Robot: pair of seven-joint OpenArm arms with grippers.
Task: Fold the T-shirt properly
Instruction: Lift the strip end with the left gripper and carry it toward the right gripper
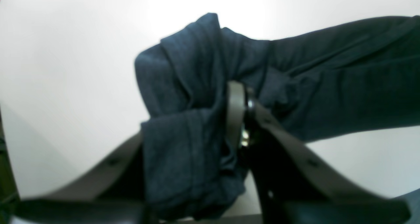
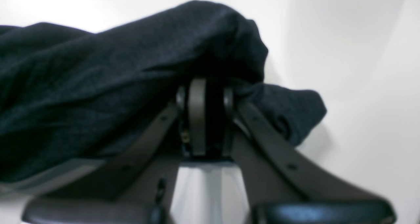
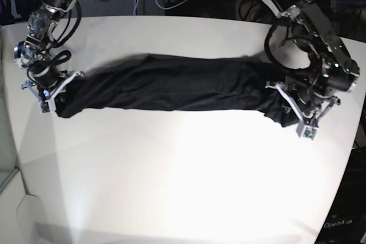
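Across the white tabletop (image 3: 183, 175) the black T-shirt (image 3: 171, 90) is stretched into one long, narrow, wrinkled band running side to side between the two arms, its middle resting on the surface. At the base view's right end, the left hand (image 1: 241, 115) has its jaws nearly together, pinching a bunched fold of the dark fabric that drapes over one finger, while at the opposite end the right hand (image 2: 205, 99) is likewise clamped on a gathered edge of cloth, with a small flap hanging just beside it
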